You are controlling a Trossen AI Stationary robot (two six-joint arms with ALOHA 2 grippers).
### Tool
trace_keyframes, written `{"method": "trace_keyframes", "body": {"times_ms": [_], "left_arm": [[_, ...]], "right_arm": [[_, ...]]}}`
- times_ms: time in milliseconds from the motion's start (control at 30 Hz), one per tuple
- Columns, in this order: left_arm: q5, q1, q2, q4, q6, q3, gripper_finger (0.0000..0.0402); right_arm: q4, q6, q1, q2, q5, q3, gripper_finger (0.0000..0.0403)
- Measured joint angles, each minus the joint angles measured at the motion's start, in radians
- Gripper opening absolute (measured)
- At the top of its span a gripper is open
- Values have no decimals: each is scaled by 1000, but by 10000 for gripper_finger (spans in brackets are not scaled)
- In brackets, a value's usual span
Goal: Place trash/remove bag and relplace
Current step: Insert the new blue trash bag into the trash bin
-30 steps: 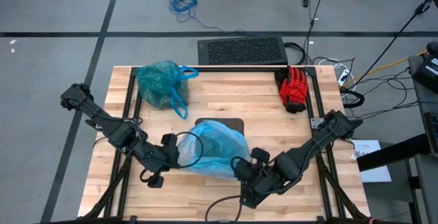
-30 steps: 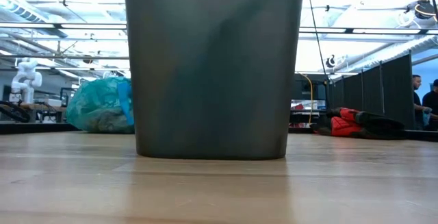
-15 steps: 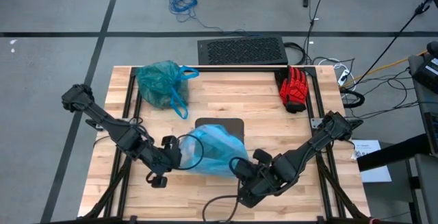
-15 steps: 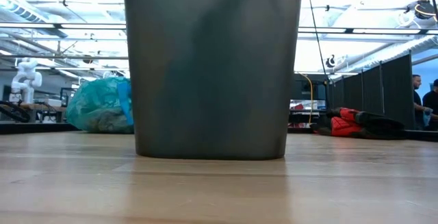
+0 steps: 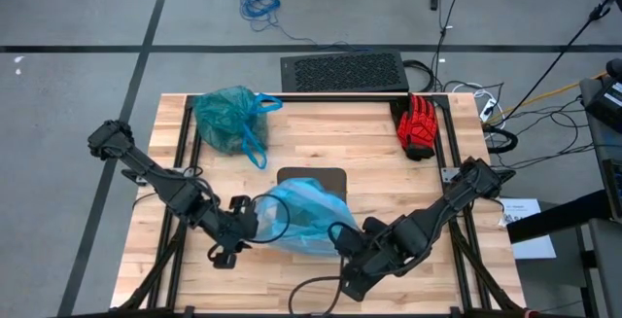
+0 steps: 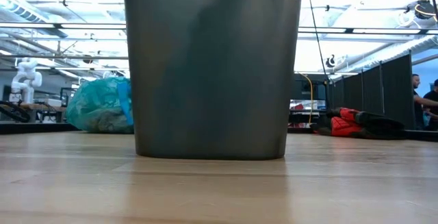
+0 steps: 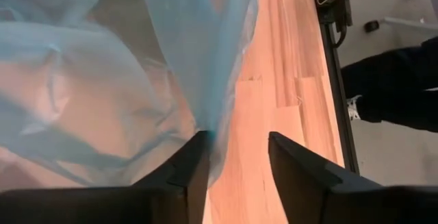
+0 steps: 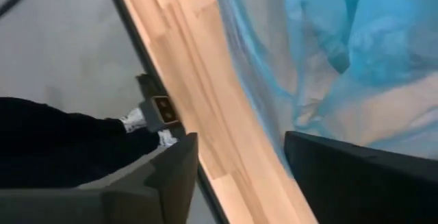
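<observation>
high view: overhead, straight down on the whole tabletop [image 5: 379, 153]
low view: at tabletop height, level, hard up against the dark grey bin [image 6: 212, 66]
wrist views: each close, past its own fingers, onto the sky-blue bag [image 7: 102, 80]
shared: teal bag [image 5: 225, 118] and red glove [image 5: 419, 125], in high and low views

No text, label, brand, number or sign can be read in any view. The white paper sheet [image 5: 532, 230] lying on the floor just off the table's [image 5: 369, 143] right edge carries dark marks, but they are too small to make out.
</observation>
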Motion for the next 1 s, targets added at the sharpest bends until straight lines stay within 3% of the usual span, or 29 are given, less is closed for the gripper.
{"method": "trace_keyframes", "body": {"times_ms": [233, 400, 567, 700, 933, 1000], "left_arm": [[16, 13, -8, -5, -30, 0, 171], [45, 12, -27, -5, -73, 1, 171], [68, 12, -43, -6, -77, 19, 171], [57, 13, -44, -4, -64, 62, 171], [50, 19, -44, -3, -46, 134, 171], [32, 24, -48, -3, -47, 156, 171]], "right_arm": [[-14, -18, -6, -1, 12, 102, 239], [-48, -37, -4, -2, 44, 176, 235], [-83, -52, -12, -2, 150, 228, 218], [-102, -82, -55, 1, 164, 228, 175], [-139, -162, -151, 28, 210, 227, 34], [-139, -175, -172, 27, 217, 227, 9]]}}
